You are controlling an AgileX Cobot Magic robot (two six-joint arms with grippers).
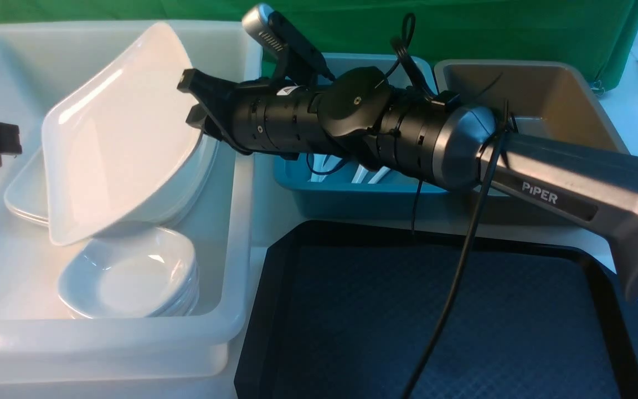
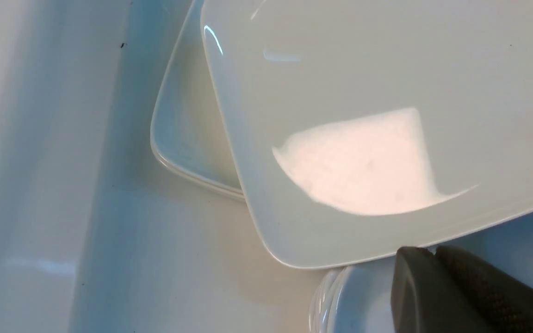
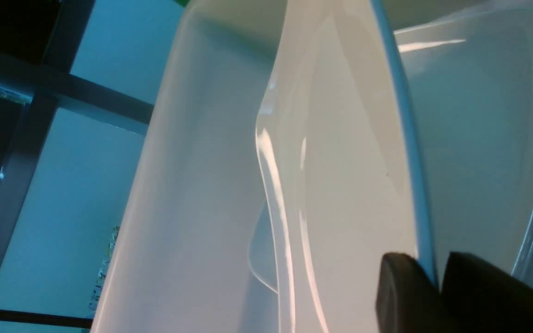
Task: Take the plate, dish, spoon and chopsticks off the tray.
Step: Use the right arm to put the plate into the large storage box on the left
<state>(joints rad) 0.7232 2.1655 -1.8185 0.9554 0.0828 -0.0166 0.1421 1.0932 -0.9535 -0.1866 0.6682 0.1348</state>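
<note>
Releasing the plate from its present attitude is your main hazard. It stands steeply tilted inside the white tub, off the tray. Its low corner appears to rest on the stack of small dishes, and its body leans over the stack of plates. The right gripper has its jaws clamped on the raised far rim; the right wrist view shows that rim pinched between them. If you let go here, expect the glossy plate to fall flat or skid off the dishes. Either could chip glazed edges or leave it lying askew, so lower it first.

The left gripper, jaws together and holding nothing, sits just beside the plate's low corner, where a swinging plate could strike it. Watch the black cable hanging from the right arm over the tray: it may snag during withdrawal.

The only readable marking is the PiPER lettering, printed in white on the right arm. No other labels are legible.
</note>
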